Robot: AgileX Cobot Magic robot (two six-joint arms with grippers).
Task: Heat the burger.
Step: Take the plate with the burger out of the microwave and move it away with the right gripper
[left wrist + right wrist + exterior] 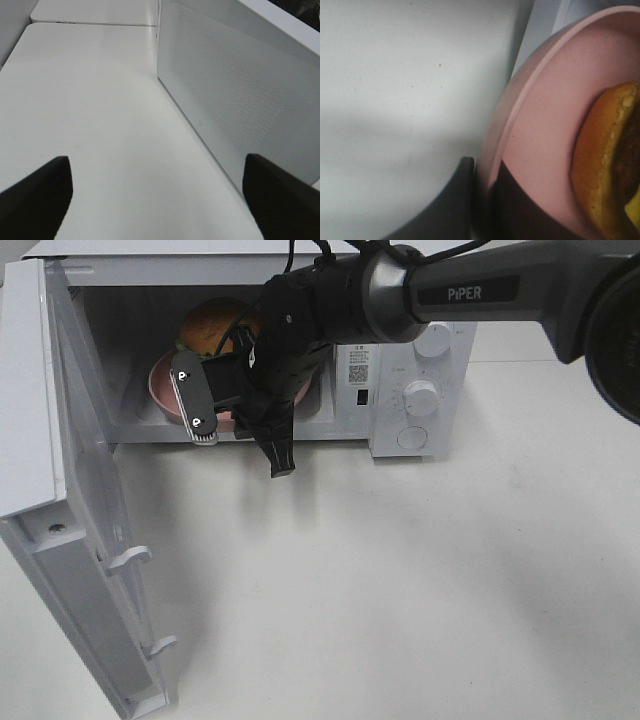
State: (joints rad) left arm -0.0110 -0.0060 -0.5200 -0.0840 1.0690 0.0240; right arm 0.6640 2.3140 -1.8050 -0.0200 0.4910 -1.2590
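Microwave [420, 360] stands at the back of the white table [420, 580], door [70, 540] swung fully open toward the left of the high view; control knobs [422, 397] sit on its right front panel. Inside the cavity, the burger [215, 325] rests on a round pink plate [160, 380]; golden bun top and a strip of green lettuce are visible above the arm; the plate lies toward the front middle part of the cavity, its near rim at the opening.

Right arm reaches in from the upper right and crosses the middle; right gripper [225, 420] is at the mouth of the cavity; in the right wrist view its dark fingers [520, 200] sit one on each side of the plate's rim [520, 105], clamped on that rim; the jaws are drawn nearly together with only the thin edge between them; the burger's bun edge lies on the plate just beyond the grip, apart from the fingers.

Left gripper [157, 200] is outside the high view; in its own wrist view the two dark fingertips [35, 195] stand wide apart over bare table, nothing between them; the perforated face of the open door [240, 90] rises beside it, not touching.
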